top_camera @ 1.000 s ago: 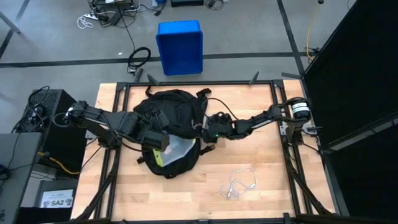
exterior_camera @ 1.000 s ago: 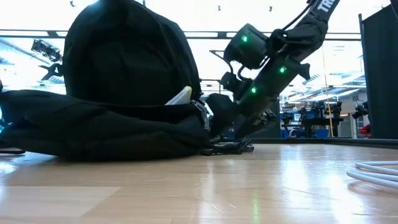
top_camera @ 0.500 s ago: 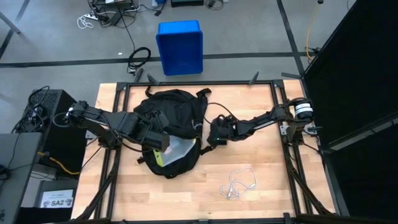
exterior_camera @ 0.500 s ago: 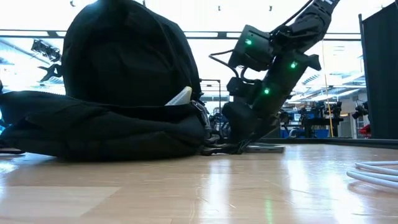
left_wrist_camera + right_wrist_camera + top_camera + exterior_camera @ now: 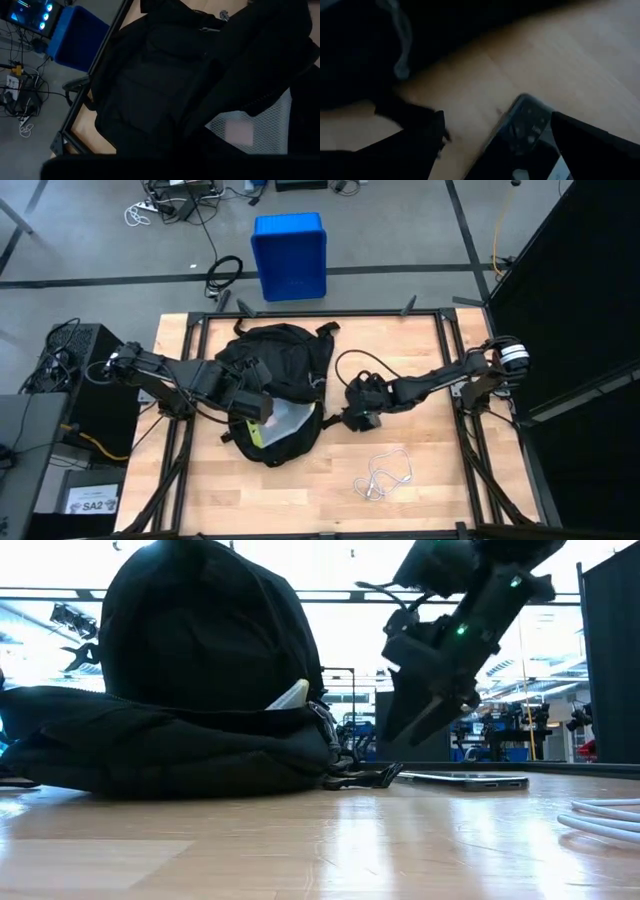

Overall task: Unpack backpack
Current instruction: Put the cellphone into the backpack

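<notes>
Right gripper (image 5: 362,418): fingers (image 5: 580,145) spread and grasping nothing, raised just above a thin dark slab, apparently a phone (image 5: 462,779), which lies flat on the bench (image 5: 440,470) just beside the backpack (image 5: 275,375). Left gripper (image 5: 252,406): fingers clenched, buried at the mouth of the backpack where a white mesh pouch (image 5: 260,125) shows; whether they pinch fabric cannot be told. The left arm runs from the backpack toward the bench edge on the robot's left, the right arm toward the opposite edge.

The backpack lies near the middle of the bench, one lobe bulging high, the rest slumped flat, with a pale object (image 5: 290,695) peeping from the fold between. Judgement: the shell is soft, limp fabric that will sag and fold rather than lift as one body, so it is best pinned or pulled by an edge of the opening, a strap or a zip pull. Contents seem light and are better taken by their stiff edges. A white cable (image 5: 385,475) lies on the bench, well apart from the backpack.
</notes>
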